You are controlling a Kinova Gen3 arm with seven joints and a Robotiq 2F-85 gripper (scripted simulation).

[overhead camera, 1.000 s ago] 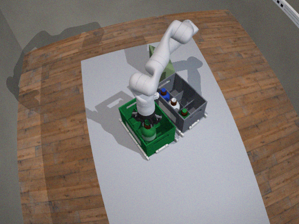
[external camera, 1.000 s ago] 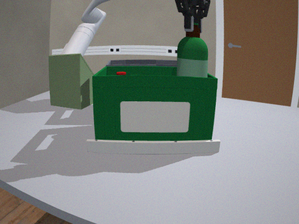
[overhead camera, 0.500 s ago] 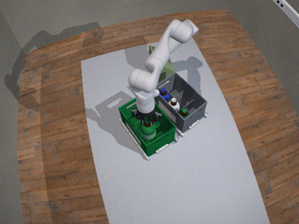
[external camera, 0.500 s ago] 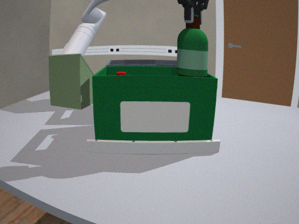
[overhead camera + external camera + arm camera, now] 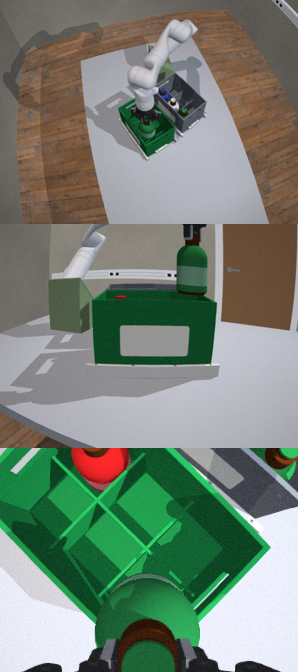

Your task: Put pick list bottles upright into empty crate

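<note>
Desk: pale grey top [image 5: 180,181] [image 5: 169,416] [image 5: 250,598], crossed by shadows; plank floor [image 5: 268,113] [image 5: 11,430] beyond its edge.
Green crate: upright on the desk [image 5: 161,144] [image 5: 152,314] [image 5: 240,543]; a red bottle [image 5: 121,297] [image 5: 102,468] inside.
End effector: pinching the neck of a green bottle [image 5: 146,120] [image 5: 193,236] [image 5: 148,655].
Green bottle: upright, its base about level with the green crate's rim [image 5: 148,131] [image 5: 192,272] [image 5: 147,603].
Grey crate: beside the green one [image 5: 192,121] [image 5: 141,287] [image 5: 260,495], with blue [image 5: 163,95], white [image 5: 173,105] and green-capped [image 5: 184,112] [image 5: 287,468] bottles.
Olive block: slanted, on the desk [image 5: 169,66] [image 5: 65,303].
Room: beige wall [image 5: 141,252], white socket rail [image 5: 288,11] [image 5: 147,275], brown door [image 5: 259,275].
</note>
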